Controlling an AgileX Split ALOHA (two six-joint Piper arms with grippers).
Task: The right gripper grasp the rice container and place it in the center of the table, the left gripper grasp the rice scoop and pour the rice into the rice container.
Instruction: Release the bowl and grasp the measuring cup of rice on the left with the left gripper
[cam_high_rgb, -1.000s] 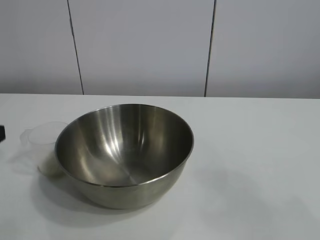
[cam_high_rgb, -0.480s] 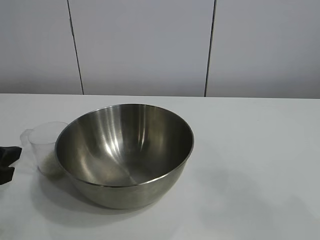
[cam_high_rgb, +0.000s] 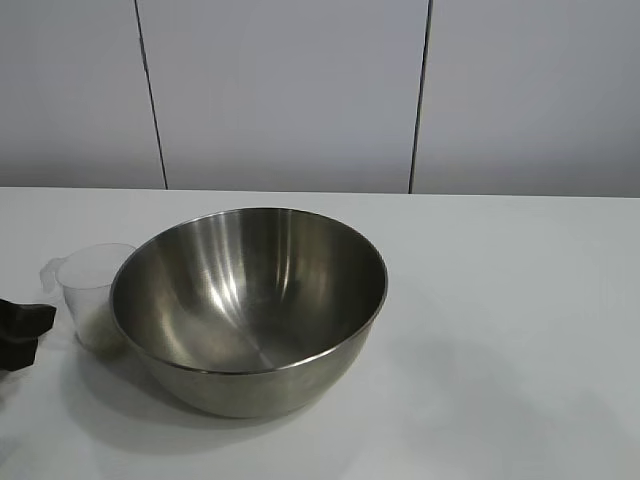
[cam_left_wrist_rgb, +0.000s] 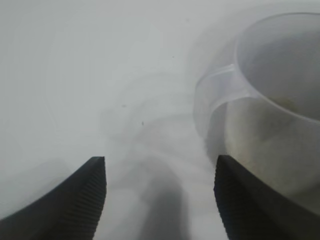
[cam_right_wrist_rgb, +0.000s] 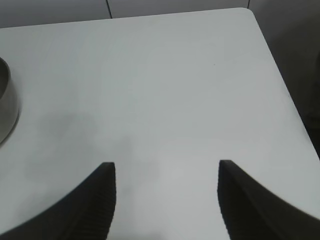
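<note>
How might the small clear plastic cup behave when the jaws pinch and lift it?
The cup looks thin-walled, so probably light and slightly squashy. Its smooth sides may slip. Standing tall and narrow beside the steel bowl, it could tip if nudged.

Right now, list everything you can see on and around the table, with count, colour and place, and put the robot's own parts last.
rice container: one, shiny steel, on the table left of centre, nothing visible inside.
rice scoop: one, clear plastic, just left of the rice container, upright, handle tab toward the left end effector.
rice: pale contents low in the rice scoop, hard to make out.
table: one, white, bare on the right half.
wall panels: grey-white, behind the table, with dark seams.
left end effector: one, black, open, at the left edge beside the rice scoop, not touching it.
right end effector: one, black, open, over bare table right of the rice container.
</note>
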